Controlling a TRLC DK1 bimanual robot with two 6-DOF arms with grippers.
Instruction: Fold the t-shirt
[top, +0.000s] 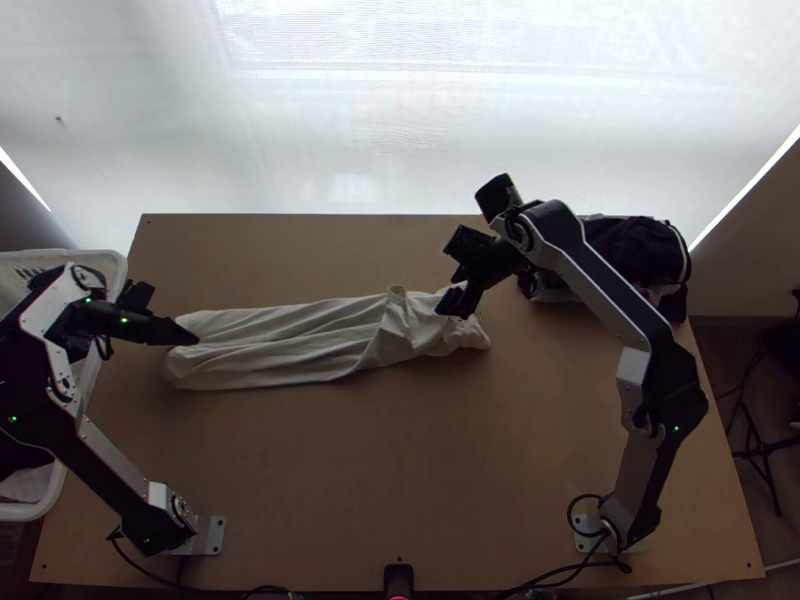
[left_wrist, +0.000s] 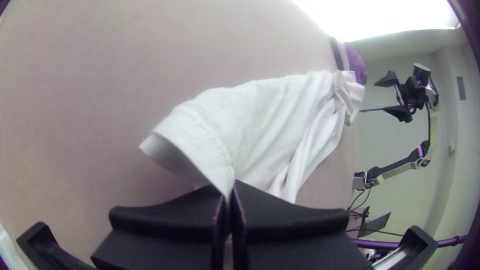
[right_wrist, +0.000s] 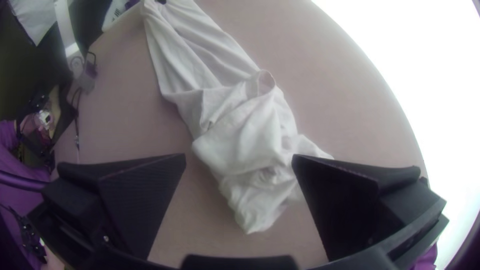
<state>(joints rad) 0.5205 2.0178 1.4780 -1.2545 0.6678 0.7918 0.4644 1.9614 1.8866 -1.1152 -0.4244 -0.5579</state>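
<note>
T-shirt (top: 300, 345), pale, lies lengthwise across desk (top: 400, 480) in a long, narrow, creased strip; end toward right arm is bunched. Left pincer (top: 192, 339) at the opposite end: 2 fingers closed, shirt edge pinched between the tips, cloth there lifted into a peak. Right pincer (top: 458, 300) above the bunched end, 2 fingers wide apart, nothing held. White basket (top: 112, 265) at desk's left side, partly behind left arm. Dark bundle (top: 645, 250) at far right corner.
</note>
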